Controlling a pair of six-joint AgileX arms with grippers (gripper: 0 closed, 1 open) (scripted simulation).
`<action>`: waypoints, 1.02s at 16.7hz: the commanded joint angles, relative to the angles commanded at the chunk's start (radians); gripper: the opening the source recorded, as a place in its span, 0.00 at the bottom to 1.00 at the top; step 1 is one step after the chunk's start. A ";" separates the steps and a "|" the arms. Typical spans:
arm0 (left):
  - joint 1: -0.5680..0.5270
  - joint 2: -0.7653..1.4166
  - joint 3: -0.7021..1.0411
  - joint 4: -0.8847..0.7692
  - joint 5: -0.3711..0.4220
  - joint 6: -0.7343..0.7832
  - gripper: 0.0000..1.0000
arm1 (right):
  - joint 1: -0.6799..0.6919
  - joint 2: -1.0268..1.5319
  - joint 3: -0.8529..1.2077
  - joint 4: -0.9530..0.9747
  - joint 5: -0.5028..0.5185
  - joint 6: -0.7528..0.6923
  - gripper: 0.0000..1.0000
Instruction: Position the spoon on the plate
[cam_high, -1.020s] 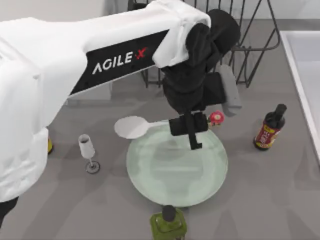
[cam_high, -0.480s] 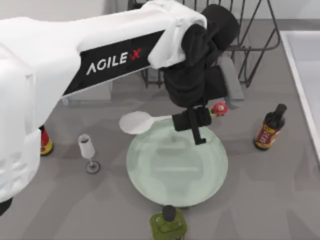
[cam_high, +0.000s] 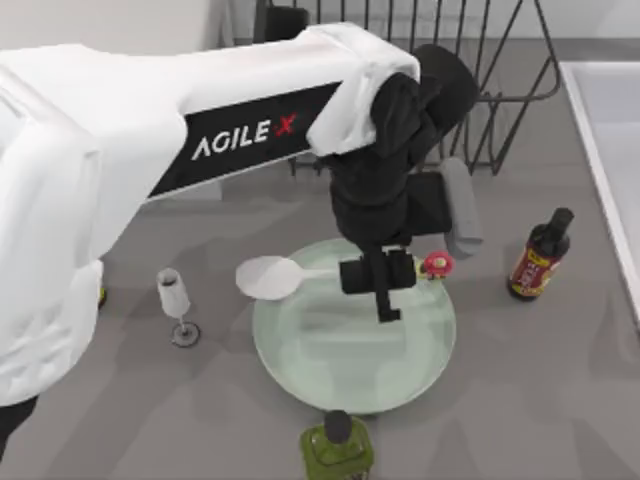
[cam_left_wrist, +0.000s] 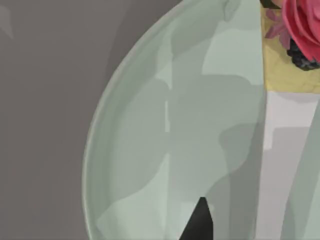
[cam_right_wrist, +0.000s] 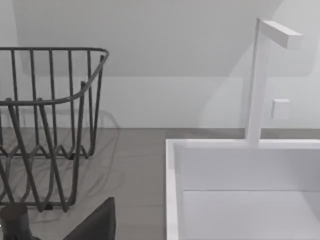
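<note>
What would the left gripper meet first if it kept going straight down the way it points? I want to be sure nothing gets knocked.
Most likely the plate: the left gripper, holding the spoon by its handle, points down over the plate's far rim. The height left is unclear.

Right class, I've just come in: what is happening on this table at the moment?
The left arm is reaching over the table with its gripper shut on a spoon, gripping the handle. The spoon sits level over the far edge of the green plate, with its bowl sticking out past the plate's left rim and its red-tipped end over the right. A wine glass and bottles stand around the plate.
</note>
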 joint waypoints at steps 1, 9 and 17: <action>-0.001 0.006 -0.010 -0.008 0.008 0.007 0.00 | 0.000 0.000 0.000 0.000 0.000 0.000 1.00; 0.000 0.044 -0.057 -0.023 0.025 0.020 0.00 | 0.000 0.000 0.000 0.000 0.000 0.000 1.00; 0.000 0.044 -0.057 -0.023 0.025 0.020 0.53 | 0.000 0.000 0.000 0.000 0.000 0.000 1.00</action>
